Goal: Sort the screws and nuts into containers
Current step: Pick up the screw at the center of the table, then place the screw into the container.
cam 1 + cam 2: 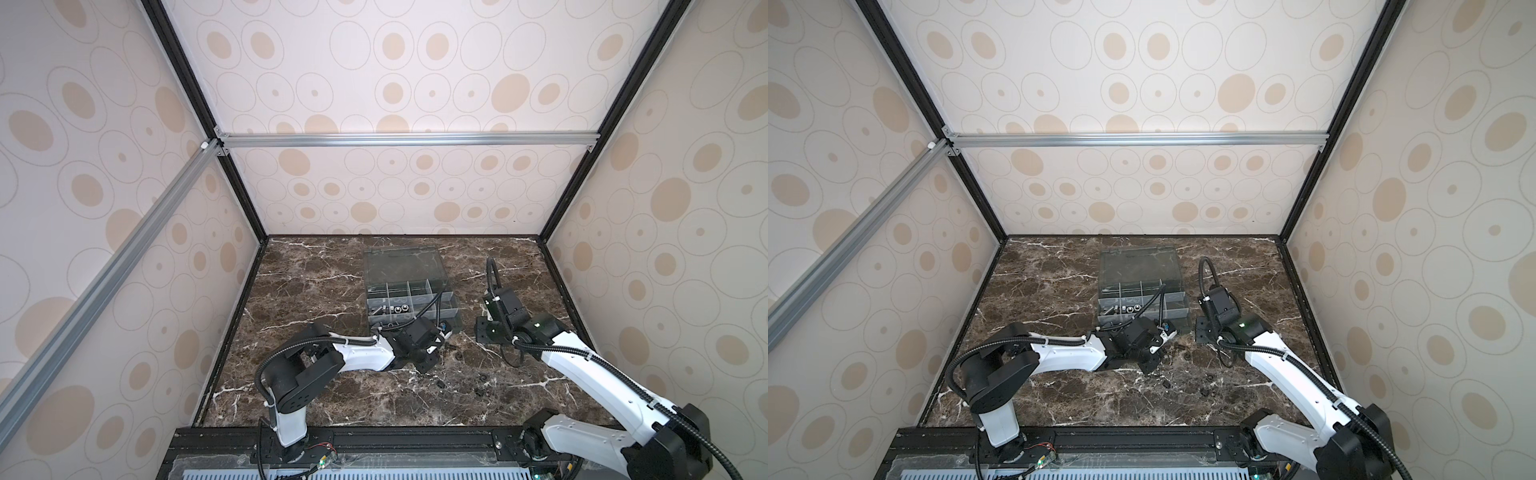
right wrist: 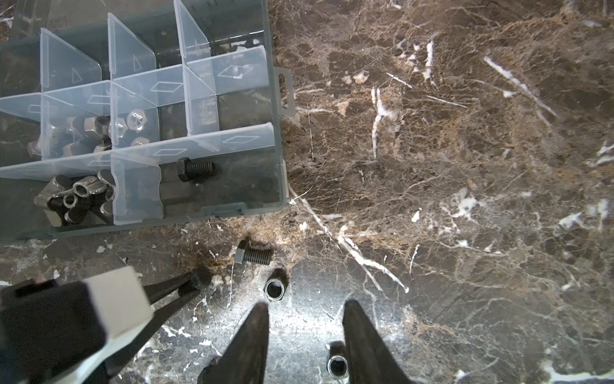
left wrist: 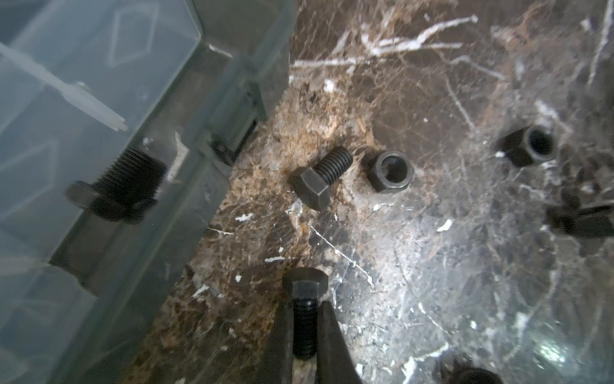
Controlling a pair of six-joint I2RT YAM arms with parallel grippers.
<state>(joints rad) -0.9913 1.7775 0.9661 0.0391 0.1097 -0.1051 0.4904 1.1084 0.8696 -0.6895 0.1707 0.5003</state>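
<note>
Brown marble veined with white forms the bench (image 2: 465, 139), and the smoky-grey organiser box (image 2: 282, 156) sits on it with its lid (image 1: 401, 266) open. Your left pincer (image 3: 304, 311) is clamped on the threaded shank of a black hex bolt (image 3: 304, 292), just outside the box's latch-side wall; whether that bolt is clear of the bench, you cannot tell. Your right pincer (image 2: 305, 309) hangs a little farther from the box, jaws apart and empty, with a black nut (image 2: 274, 288) just ahead of it and a second nut (image 2: 337, 365) beside one finger. A loose black bolt (image 2: 254, 256) lies between the black nut and the box. Inside the box, the corner compartment (image 2: 252, 173) holds a stored black bolt (image 2: 196, 169); silver bolts (image 2: 89, 126), hex nuts (image 2: 134, 120) and wing nuts (image 2: 79, 191) sit in compartments further along. You appear to be at the pick-up of a black screw. Next, lift it, carry it over the wall and open above that corner compartment, clear of the divider (image 2: 138, 186).
</note>
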